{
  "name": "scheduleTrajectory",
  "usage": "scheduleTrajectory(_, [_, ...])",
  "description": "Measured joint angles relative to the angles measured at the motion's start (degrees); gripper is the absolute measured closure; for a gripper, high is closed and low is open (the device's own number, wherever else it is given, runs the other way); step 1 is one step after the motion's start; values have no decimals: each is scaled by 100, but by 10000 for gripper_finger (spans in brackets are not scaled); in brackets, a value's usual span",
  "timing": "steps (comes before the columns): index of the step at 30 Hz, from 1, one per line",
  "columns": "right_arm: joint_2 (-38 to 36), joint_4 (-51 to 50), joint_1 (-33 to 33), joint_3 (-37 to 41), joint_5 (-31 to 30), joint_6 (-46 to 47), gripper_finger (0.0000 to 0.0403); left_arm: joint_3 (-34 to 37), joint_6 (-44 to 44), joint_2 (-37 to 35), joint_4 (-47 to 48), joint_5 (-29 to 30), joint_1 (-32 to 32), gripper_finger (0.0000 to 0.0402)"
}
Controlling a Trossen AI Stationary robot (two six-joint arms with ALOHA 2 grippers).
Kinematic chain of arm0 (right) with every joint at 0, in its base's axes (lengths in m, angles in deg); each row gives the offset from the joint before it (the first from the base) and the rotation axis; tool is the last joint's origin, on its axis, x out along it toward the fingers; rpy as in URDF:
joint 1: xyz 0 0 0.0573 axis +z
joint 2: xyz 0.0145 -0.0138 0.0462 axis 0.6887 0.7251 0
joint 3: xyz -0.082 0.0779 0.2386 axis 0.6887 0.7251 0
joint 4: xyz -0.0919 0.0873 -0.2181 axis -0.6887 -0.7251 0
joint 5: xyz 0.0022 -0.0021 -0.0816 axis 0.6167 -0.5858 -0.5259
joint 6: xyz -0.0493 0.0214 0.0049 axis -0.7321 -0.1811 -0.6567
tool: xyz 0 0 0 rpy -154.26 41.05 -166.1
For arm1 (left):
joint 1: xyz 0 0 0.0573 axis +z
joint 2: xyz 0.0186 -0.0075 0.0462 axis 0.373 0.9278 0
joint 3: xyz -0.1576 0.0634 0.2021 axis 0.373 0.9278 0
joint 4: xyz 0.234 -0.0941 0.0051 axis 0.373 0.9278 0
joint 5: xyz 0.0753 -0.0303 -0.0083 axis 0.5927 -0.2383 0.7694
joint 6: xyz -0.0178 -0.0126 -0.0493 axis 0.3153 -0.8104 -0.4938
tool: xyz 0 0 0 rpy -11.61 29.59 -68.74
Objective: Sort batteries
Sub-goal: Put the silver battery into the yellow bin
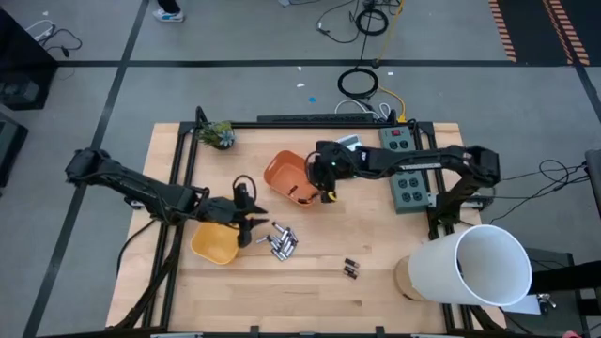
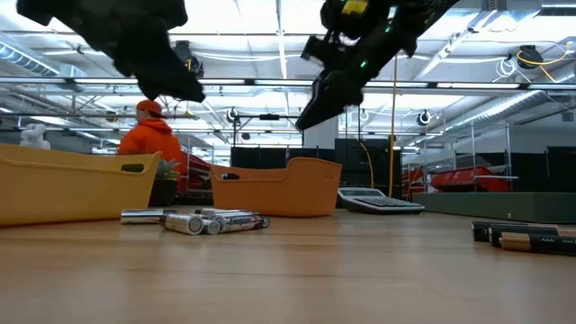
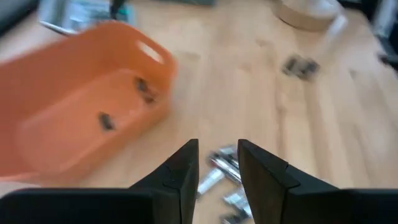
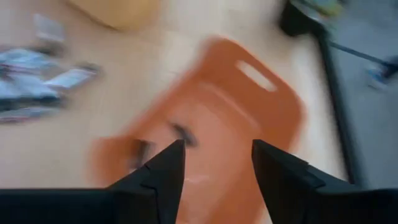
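Several silvery-grey batteries [image 1: 282,243] lie in a loose pile on the table beside the yellow bin [image 1: 214,242]. Three thin dark batteries [image 1: 350,268] lie apart, nearer the near edge. Two more dark batteries [image 4: 183,134] rest on the floor of the orange bin [image 1: 289,178]. My left gripper [image 1: 249,223] hangs open above the table between the yellow bin and the silvery pile [image 3: 221,171], holding nothing. My right gripper [image 1: 326,188] hovers open over the orange bin [image 4: 211,124], also empty.
A calculator [image 2: 378,200] lies to the right of the orange bin. A grey outlet box [image 1: 406,178] sits at the far right, a small plant [image 1: 219,134] at the far left corner, a big white cylinder [image 1: 479,268] at the near right. A person in orange [image 2: 148,135] stands beyond the table.
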Motion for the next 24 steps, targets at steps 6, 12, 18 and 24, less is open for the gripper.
scheduleTrajectory(6, [-333, -122, 492, 254, 535, -26, 238, -184, -510, 412, 338, -31, -252, 241])
scheduleTrajectory(12, [-327, 240, 792, 660, 95, 311, 254, -1314, -1158, 1398, 2275, -47, -343, 234])
scheduleTrajectory(18, [-330, 1179, 992, 1204, -445, 746, 257, -2073, -1156, 2352, 3015, -649, -554, 235])
scheduleTrajectory(24, [-325, 2117, 1091, 1748, -878, 825, 257, -2174, -1501, 2914, 3031, -722, -634, 236])
